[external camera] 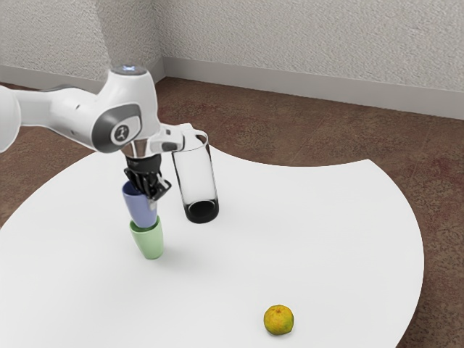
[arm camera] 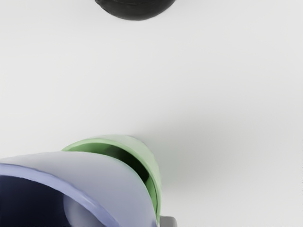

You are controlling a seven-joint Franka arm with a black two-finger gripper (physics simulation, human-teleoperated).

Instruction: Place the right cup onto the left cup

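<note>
Tabletop (external camera: 326, 239) white and curved, brown floor (external camera: 268, 134), pale wall (external camera: 304, 43), claw (external camera: 149, 193) tight on blue cup (external camera: 141, 211)

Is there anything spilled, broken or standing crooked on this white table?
Nothing stands out. The blue cup looks upright above the green cup, which stands straight, as does the tall clear glass. The mandarin looks whole, and I see no spill or crack.

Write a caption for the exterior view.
A white robot arm holds a tapered blue cup over a tapered green cup.
</note>
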